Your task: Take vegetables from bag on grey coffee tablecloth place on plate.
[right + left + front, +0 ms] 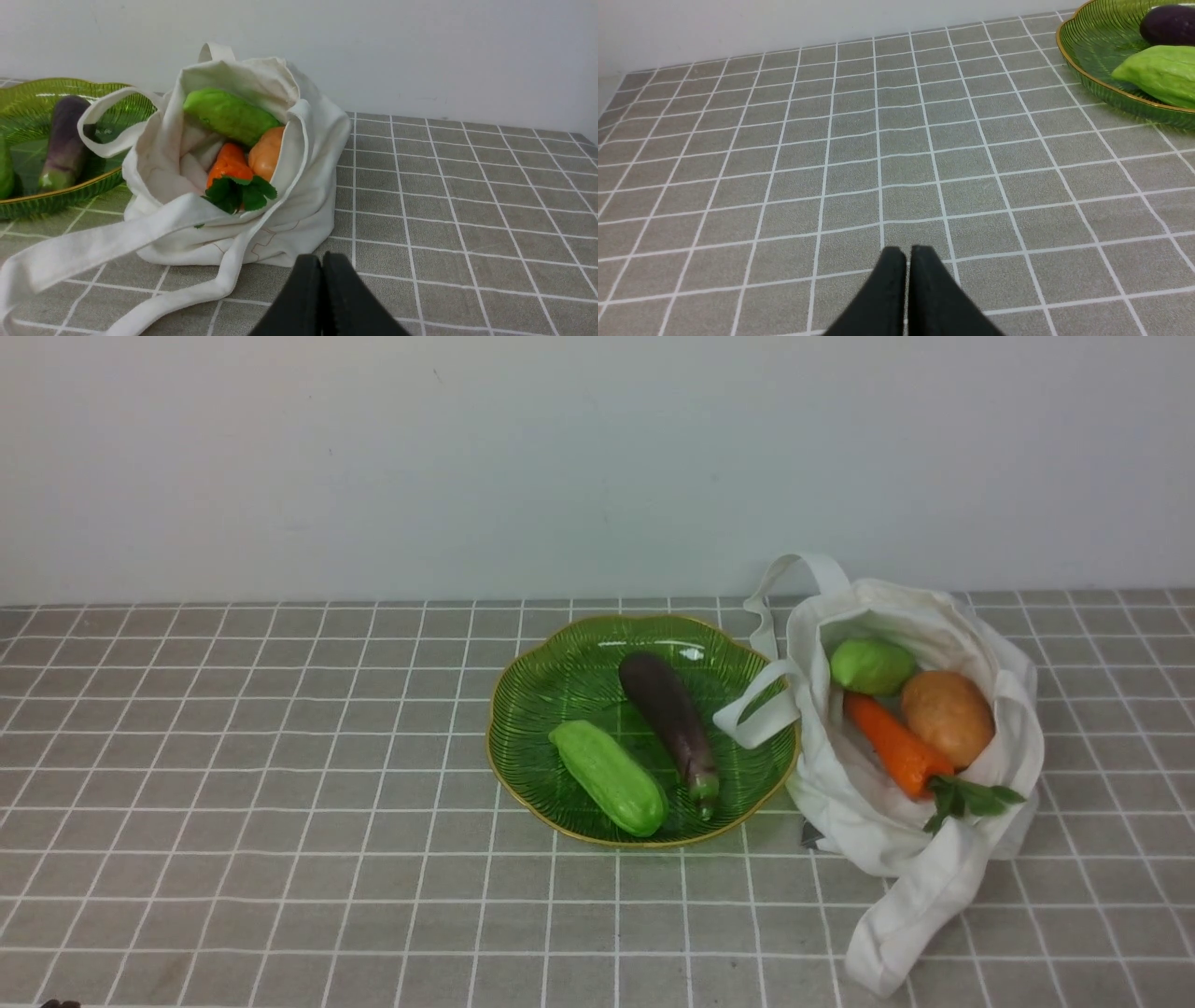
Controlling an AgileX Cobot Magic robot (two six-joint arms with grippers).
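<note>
While strap [758, 707] overlaps plate [532, 695] — perhaps touching

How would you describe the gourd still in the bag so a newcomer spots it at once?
Find the white bag right of the green plate. Three vegetables lie in its open mouth. The gourd is the pale green one farthest back, behind the carrot and beside the potato.

Beyond the bench's far edge you see a plain pale wall [597, 457] running the full width, and at the near left corner a small dark object [58, 1003] you cannot identify.
</note>
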